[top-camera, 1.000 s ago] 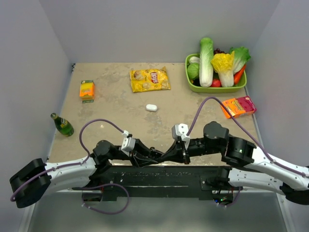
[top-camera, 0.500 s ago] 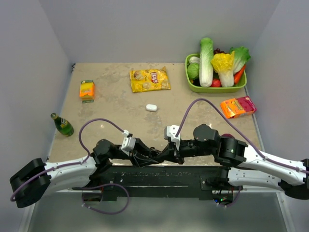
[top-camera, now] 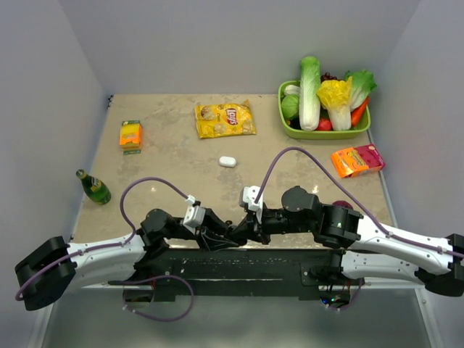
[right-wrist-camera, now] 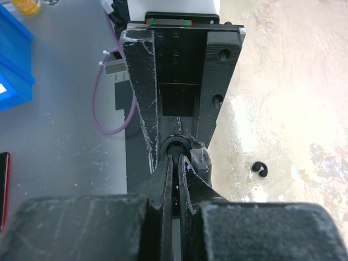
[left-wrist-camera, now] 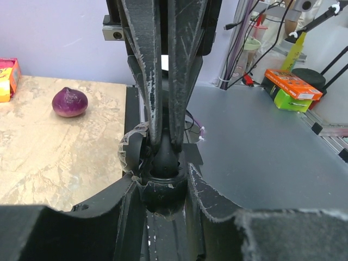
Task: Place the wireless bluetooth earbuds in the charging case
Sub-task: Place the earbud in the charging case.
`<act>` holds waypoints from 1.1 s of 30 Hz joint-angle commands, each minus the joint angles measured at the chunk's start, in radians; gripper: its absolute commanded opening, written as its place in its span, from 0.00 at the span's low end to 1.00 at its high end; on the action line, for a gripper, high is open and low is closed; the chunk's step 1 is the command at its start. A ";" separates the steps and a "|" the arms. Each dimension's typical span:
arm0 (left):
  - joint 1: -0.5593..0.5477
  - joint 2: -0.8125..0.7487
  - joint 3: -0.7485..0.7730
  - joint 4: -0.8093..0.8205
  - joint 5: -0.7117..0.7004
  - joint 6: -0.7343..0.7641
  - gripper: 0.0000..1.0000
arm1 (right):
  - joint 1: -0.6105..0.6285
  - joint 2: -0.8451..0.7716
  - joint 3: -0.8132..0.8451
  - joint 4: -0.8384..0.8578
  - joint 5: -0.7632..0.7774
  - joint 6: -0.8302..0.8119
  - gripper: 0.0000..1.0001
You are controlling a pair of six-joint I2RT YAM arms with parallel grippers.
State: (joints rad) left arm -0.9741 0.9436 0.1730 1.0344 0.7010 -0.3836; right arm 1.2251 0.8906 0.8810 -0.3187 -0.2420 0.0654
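The white pill-shaped thing lies alone mid-table, far from both grippers. My left gripper (top-camera: 229, 234) (left-wrist-camera: 162, 186) is shut on a black round cup-like charging case with clear film on its side. My right gripper (top-camera: 243, 230) (right-wrist-camera: 175, 161) meets it tip to tip at the table's near edge. It is shut on a small dark earbud (left-wrist-camera: 163, 155) whose lower end sits in the cup's mouth. Another dark earbud (right-wrist-camera: 260, 169) lies on the table just beside the two grippers.
A yellow chips bag (top-camera: 225, 119) and a green basket (top-camera: 324, 133) of vegetables are at the back. An orange-pink packet (top-camera: 357, 159) lies right, a purple onion (left-wrist-camera: 69, 101) near the right arm. An orange box (top-camera: 130, 134) and a green bottle (top-camera: 93, 187) are on the left.
The right arm has swung left and brought its shut gripper up against the left gripper's tips. The left arm has barely moved.
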 commanded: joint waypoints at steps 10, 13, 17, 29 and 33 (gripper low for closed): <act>-0.014 -0.026 0.026 0.052 -0.024 0.003 0.00 | 0.011 0.027 -0.008 0.032 0.047 0.017 0.00; -0.014 -0.032 0.023 0.047 -0.032 0.006 0.00 | 0.010 0.025 -0.007 0.029 0.062 0.025 0.11; -0.014 -0.034 0.020 0.039 -0.040 0.012 0.00 | 0.010 0.005 -0.002 0.041 0.090 0.040 0.30; -0.014 -0.026 -0.041 0.039 -0.155 0.048 0.00 | 0.010 -0.289 -0.028 0.151 0.508 0.140 0.52; -0.014 -0.092 -0.066 0.023 -0.228 0.055 0.00 | 0.011 -0.346 -0.123 0.127 0.711 0.229 0.52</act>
State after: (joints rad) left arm -0.9844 0.9154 0.1280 1.0111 0.5583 -0.3656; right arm 1.2366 0.5846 0.8383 -0.2184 0.1806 0.2012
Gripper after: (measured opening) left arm 0.348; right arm 0.516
